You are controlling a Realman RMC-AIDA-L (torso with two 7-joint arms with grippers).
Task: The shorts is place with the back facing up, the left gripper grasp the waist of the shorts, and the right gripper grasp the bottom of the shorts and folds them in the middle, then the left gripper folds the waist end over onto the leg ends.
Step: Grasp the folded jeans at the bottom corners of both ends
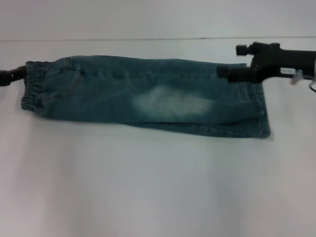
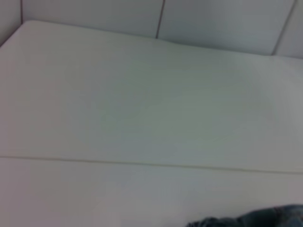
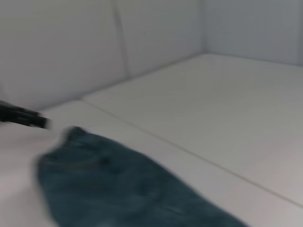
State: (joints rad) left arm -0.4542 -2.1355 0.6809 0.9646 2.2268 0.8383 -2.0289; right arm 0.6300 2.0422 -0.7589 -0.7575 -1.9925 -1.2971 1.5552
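Head view shows the white bench (image 1: pixel 148 197) carrying the shorts (image 1: pixel 148 98), already halved lengthwise, soft floppy denim best pinched at the elastic waistband by my left hand (image 1: pixel 7 76) and at the hems by my right hand (image 1: pixel 224 73), both hands open.

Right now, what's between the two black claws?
Only the shorts lie between the left end effector at the waistband and the right end effector at the leg ends, seen from the head view.

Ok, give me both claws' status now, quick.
Left claw: at the shorts' waistband; open, not gripping.
Right claw: at the leg hems; open, not gripping.
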